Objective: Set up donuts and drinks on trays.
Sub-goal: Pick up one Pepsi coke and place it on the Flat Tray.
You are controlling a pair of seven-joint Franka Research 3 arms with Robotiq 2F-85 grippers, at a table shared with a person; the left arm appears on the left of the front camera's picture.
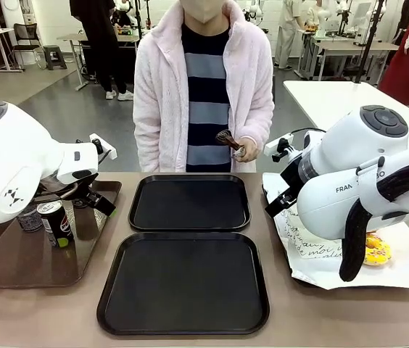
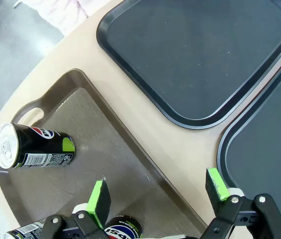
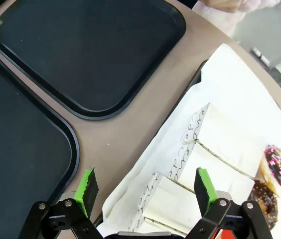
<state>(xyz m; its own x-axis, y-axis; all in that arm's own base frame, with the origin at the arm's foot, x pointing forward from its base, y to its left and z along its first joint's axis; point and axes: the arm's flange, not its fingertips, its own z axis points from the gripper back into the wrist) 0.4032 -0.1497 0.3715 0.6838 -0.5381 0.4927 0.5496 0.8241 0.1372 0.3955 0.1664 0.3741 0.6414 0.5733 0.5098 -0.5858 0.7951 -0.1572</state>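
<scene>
Tan tabletop (image 1: 299,319) was occupied centrally by two bare black trays (image 1: 183,283). Left of the trays, a brown tray (image 1: 16,261) was loaded with cans (image 1: 58,223); right of the trays, donuts (image 3: 280,169) were laid on white paper (image 3: 230,74). Left gripper (image 2: 158,191) and right gripper (image 3: 145,188) were held wide open and empty. A square descent over one can, jaws cleared of its neighbours, was judged best.

Matt black plastic trays (image 1: 190,203), glossy metal cans (image 2: 36,147), textured brown plastic tray (image 2: 110,144), white paper sleeves (image 3: 225,134)
</scene>
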